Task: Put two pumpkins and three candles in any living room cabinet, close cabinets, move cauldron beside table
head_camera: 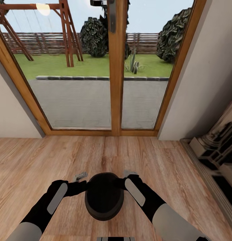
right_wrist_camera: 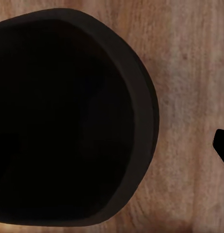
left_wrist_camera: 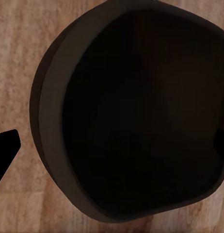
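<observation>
The cauldron (head_camera: 104, 195) was held up between the two grippers, clear of the wooden floor (head_camera: 95, 150), its dark wide mouth turned up toward the head camera. The left gripper (head_camera: 80, 176) was set against the pot's left rim and the right gripper (head_camera: 129, 174) against its right rim, one on each side and close in front of the trunk. In the left wrist view one dark finger (left_wrist_camera: 5, 145) was seen outside the cauldron wall and another at its far edge, so the rim appeared to be straddled; whether it was truly pinched could not be told. The same was seen at the right wrist: a finger (right_wrist_camera: 222, 145) outside the wall, the other lost in the black interior. Ahead of both grippers stood a glazed wooden-framed door (head_camera: 116, 83) giving onto a garden, and off to the right gripper's side a dark fireplace-like unit (head_camera: 219, 147) was set against the wall. The cauldron leg was judged under way, the pot carried but not yet set beside a table. Nothing could be judged of the pumpkins, candles or cabinets from here.
</observation>
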Controlling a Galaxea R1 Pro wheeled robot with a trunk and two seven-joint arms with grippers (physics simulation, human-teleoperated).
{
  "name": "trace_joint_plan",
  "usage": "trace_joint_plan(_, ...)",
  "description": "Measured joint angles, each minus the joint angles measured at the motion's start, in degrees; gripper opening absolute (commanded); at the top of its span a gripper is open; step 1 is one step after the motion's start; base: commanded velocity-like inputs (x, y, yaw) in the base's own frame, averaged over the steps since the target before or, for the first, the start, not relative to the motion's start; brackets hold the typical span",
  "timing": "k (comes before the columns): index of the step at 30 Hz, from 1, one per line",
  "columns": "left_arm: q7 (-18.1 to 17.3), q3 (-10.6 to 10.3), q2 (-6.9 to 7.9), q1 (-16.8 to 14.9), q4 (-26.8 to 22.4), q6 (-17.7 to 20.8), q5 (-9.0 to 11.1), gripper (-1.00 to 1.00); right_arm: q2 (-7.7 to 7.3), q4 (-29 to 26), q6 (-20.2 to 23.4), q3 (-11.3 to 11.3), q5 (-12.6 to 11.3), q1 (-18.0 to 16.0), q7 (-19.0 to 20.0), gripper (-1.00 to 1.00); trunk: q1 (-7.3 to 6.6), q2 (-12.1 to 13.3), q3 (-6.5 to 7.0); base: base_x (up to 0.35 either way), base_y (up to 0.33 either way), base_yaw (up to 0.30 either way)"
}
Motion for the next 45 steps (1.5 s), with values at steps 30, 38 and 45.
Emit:
trace_joint_plan(30,0.1,-1.1,-0.09,0.0,0.0,-0.1,0.0,1.00,-0.21,-0.4,0.1,0.0,0.1,-0.1,-0.1,1.00,0.00,0.0,0.00,0.000,-0.047,0.058)
trace_joint_plan(38,0.3,-1.1,-0.07,0.0,0.0,-0.1,0.0,1.00,-0.14,-0.4,0.6,-0.1,0.0,-0.1,-2.6,1.00,0.00,0.0,0.00,0.000,-0.015,0.000)
trace_joint_plan(45,0.3,-1.1,-0.07,0.0,0.0,-0.1,0.0,1.00,-0.06,-0.6,0.5,0.0,0.0,-0.1,-6.4,1.00,0.00,0.0,0.00,0.000,0.000,0.000)
